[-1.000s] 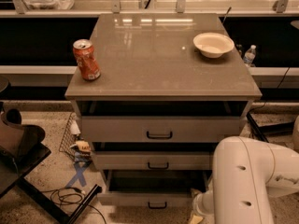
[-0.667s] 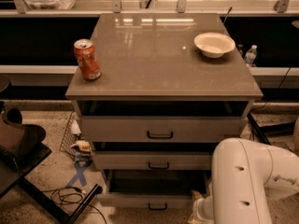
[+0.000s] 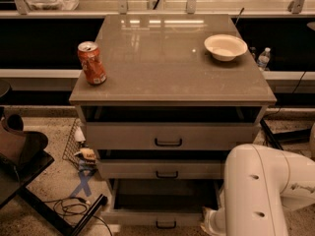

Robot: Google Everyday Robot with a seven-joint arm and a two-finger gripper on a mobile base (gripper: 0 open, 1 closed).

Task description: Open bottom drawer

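The grey cabinet [image 3: 170,90] has three drawers. The bottom drawer [image 3: 142,217] stands pulled out toward me, its dark inside showing above a slim front with a small black bar handle [image 3: 166,224]. My white arm [image 3: 258,191] fills the lower right corner. The gripper [image 3: 209,222] sits low at the bottom drawer's right front corner, mostly hidden behind the arm. The middle drawer [image 3: 133,169] and top drawer [image 3: 123,135] stick out only slightly.
An orange soda can [image 3: 92,63] stands on the cabinet top at the left, a white bowl [image 3: 225,46] at the right. On the floor to the left are a dark chair [image 3: 19,156], cables [image 3: 69,208] and a blue tape cross [image 3: 83,183]. A water bottle [image 3: 263,58] stands behind on the right.
The bottom drawer's front and handle have slid a little farther out toward me. The arm has shifted only slightly.
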